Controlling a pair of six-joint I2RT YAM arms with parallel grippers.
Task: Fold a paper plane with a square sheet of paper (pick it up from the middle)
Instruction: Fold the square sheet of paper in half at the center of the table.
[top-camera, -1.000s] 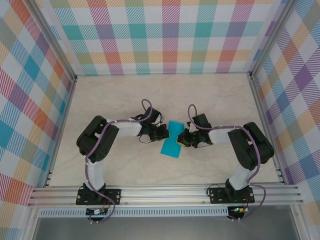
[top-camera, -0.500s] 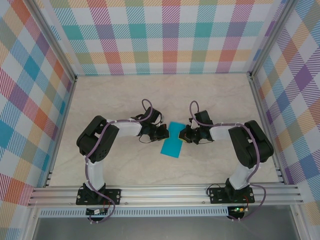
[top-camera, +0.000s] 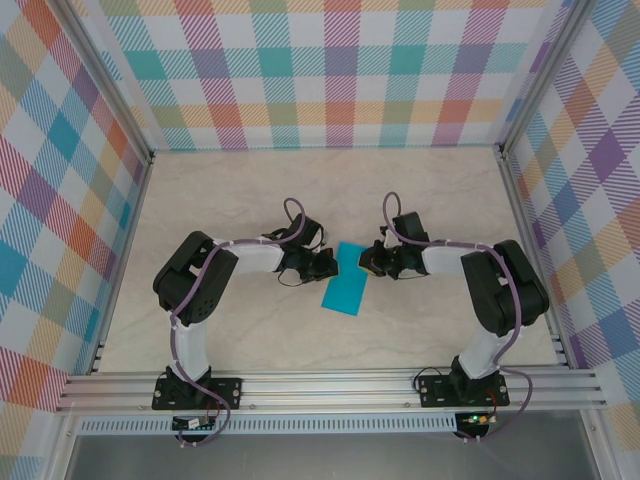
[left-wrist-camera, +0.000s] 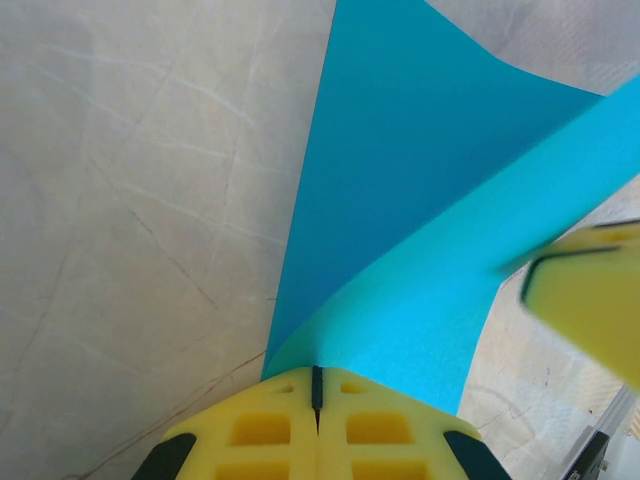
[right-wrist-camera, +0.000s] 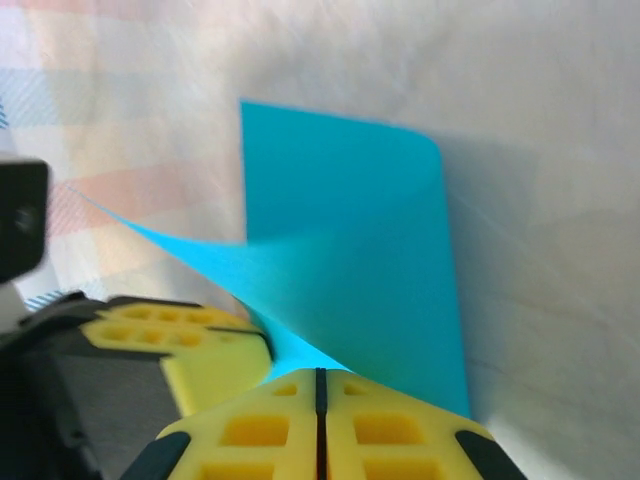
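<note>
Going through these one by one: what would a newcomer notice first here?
The teal-blue square sheet of paper stands out at the centre of the pale table. The left gripper and right gripper meet at its far end, each shut on an edge, and it curls up between them. Pastel plaid walls surround the table.

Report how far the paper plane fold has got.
Done: the square sheet of paper is bent over itself, showing as a narrow rectangle from above. In hand: the left jaws and the right jaws are both shut on it, holding the upper layer in a loose curve, not pressed flat. Left: the centre crease, the nose folds and the wings; no pointed dart shape yet.
</note>
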